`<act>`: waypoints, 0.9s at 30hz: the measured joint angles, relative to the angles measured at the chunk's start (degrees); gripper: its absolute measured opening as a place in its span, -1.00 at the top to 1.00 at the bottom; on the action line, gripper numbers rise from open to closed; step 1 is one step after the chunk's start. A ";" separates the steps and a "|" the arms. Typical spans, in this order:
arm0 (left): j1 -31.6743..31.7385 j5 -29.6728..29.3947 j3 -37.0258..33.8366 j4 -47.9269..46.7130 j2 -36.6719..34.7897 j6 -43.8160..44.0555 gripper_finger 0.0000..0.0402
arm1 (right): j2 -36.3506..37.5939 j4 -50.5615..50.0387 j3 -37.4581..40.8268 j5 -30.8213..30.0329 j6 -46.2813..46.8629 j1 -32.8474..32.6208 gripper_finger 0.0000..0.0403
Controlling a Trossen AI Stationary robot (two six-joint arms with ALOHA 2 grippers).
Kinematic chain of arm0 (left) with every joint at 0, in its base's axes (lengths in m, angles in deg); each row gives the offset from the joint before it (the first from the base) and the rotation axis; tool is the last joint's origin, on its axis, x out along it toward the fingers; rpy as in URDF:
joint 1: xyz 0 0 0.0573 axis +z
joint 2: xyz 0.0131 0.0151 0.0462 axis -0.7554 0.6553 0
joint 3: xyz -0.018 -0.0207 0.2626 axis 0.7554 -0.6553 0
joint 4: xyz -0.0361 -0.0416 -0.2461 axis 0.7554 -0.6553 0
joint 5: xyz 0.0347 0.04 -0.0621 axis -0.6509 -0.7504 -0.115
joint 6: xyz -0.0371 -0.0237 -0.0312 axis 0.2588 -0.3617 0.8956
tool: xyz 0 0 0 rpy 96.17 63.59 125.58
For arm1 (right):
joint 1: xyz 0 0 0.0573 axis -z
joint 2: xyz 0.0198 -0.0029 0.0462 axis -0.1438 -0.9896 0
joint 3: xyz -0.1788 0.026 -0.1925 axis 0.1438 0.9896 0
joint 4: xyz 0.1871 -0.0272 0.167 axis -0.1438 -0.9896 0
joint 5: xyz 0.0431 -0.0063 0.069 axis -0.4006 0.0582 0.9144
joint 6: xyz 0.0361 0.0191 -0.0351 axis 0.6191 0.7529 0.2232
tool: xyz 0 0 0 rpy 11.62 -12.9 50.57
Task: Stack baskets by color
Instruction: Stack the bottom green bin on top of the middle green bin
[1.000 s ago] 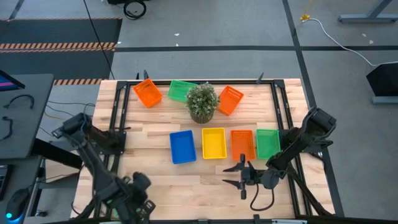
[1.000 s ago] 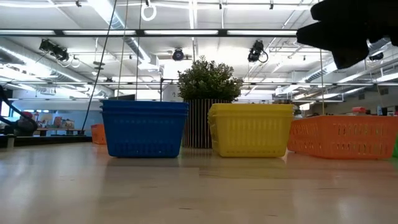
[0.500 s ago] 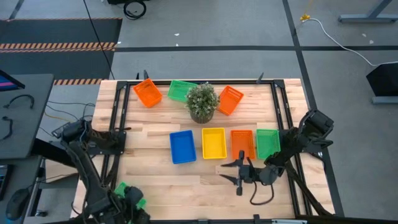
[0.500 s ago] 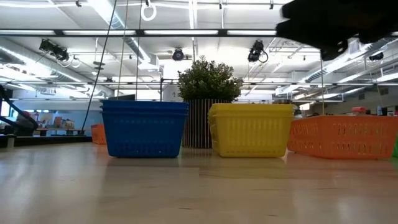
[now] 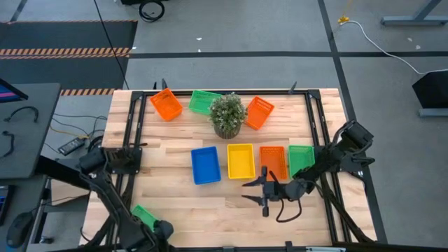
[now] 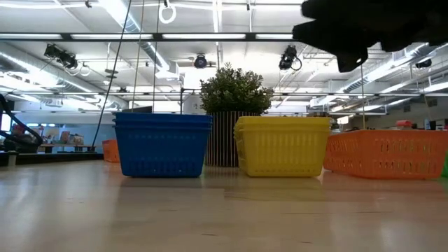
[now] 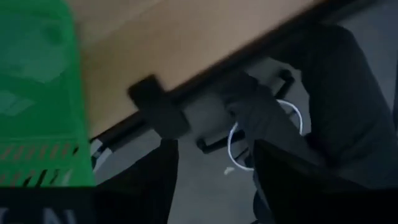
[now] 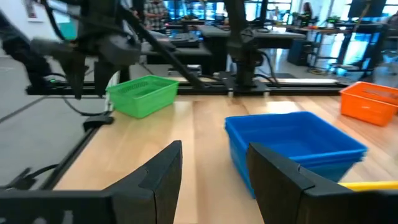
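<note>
A green basket (image 5: 145,215) (image 8: 142,94) rests on its base at the table's near left corner. My left gripper (image 5: 155,229) (image 7: 214,149) hangs open beside it, over the near edge, with the basket (image 7: 34,93) off to one side of its fingers. A blue basket (image 5: 205,164), a yellow one (image 5: 240,161), an orange one (image 5: 273,162) and a green one (image 5: 301,160) stand in a row mid-table. My right gripper (image 5: 250,192) (image 8: 211,149) stands open and level near the row, pointing toward the table's left. The blue basket (image 8: 292,140) lies ahead of it.
A potted plant (image 5: 228,114) stands behind the row. Along the far edge lie an orange basket (image 5: 166,103), a green basket (image 5: 205,101) and another orange basket (image 5: 260,112). Bare wood (image 5: 203,203) stretches between the row and the near edge.
My left gripper has sunk and gone toward the table's near edge. The green basket, held by it before, now lies released on the table beside it. My right gripper has gone toward the table's left, staying level.
</note>
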 joint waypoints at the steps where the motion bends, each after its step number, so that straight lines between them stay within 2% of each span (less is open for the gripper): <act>1: 0.20 0.06 1.38 -1.38 -0.28 -1.54 -0.04 | 0.00 0.00 0.00 0.03 0.06 -0.31 0.09; 6: 0.78 5.77 7.48 -14.33 -0.83 -4.59 0.09 | 0.00 0.03 0.00 0.09 1.27 -1.21 0.09; 7: 0.52 6.10 7.92 -16.81 -0.83 -4.32 0.12 | 0.00 0.01 0.00 0.05 1.54 -1.30 0.09; 9: -0.32 3.22 7.59 -19.09 -0.83 -2.26 0.15 | 0.00 0.01 0.00 0.02 1.81 -1.57 0.09; 12: -1.49 -1.66 4.93 -19.15 -0.77 0.94 0.15 | 0.00 0.00 0.00 0.07 1.86 -1.98 0.09; 17: -1.77 -1.76 -0.36 -17.23 -0.75 5.02 0.01 | 0.00 -0.11 0.00 0.05 1.27 -2.41 0.09; 21: -1.13 -1.87 -3.37 -12.73 -0.73 2.42 -0.01 | 0.00 -0.26 0.00 -0.04 0.41 -3.26 0.09; 24: -0.20 -1.81 -3.83 -12.12 -0.73 -1.85 0.12 | 0.17 -0.31 0.00 -0.48 -2.64 -5.60 0.09; 27: 0.67 -1.78 -3.88 -13.61 -0.73 -7.48 0.38 | 1.67 -0.61 0.00 -4.40 -6.15 -9.34 0.09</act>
